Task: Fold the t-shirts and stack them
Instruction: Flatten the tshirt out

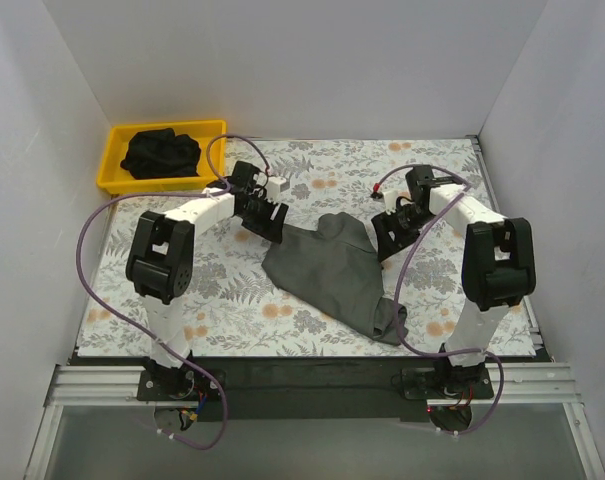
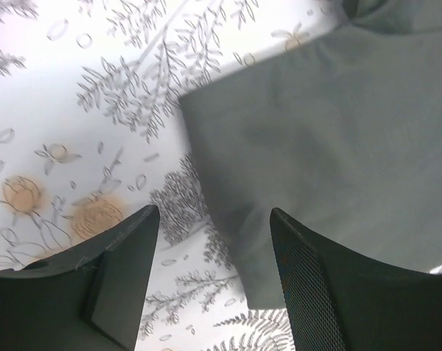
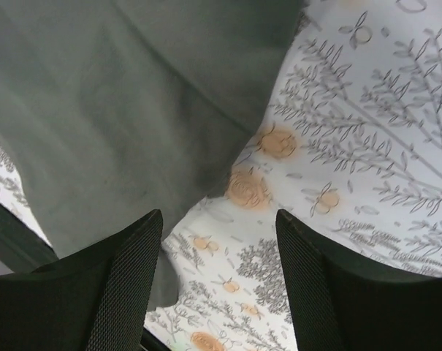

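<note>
A dark grey t-shirt [image 1: 334,270] lies rumpled on the flowered tablecloth in the middle of the table, one end hanging toward the near edge. More dark t-shirts [image 1: 160,151] lie crumpled in the yellow tray. My left gripper [image 1: 273,226] is open just above the shirt's left corner; in the left wrist view the shirt's edge [image 2: 315,139] runs between the fingers [image 2: 126,270]. My right gripper [image 1: 390,240] is open at the shirt's right edge; in the right wrist view the shirt [image 3: 111,117] lies to the left of the fingers [image 3: 133,278], with tablecloth between them.
The yellow tray [image 1: 112,170] stands at the back left corner. White walls close in the table on three sides. The flowered tablecloth [image 1: 222,300] covers the table, and a black rail [image 1: 302,375] runs along the near edge.
</note>
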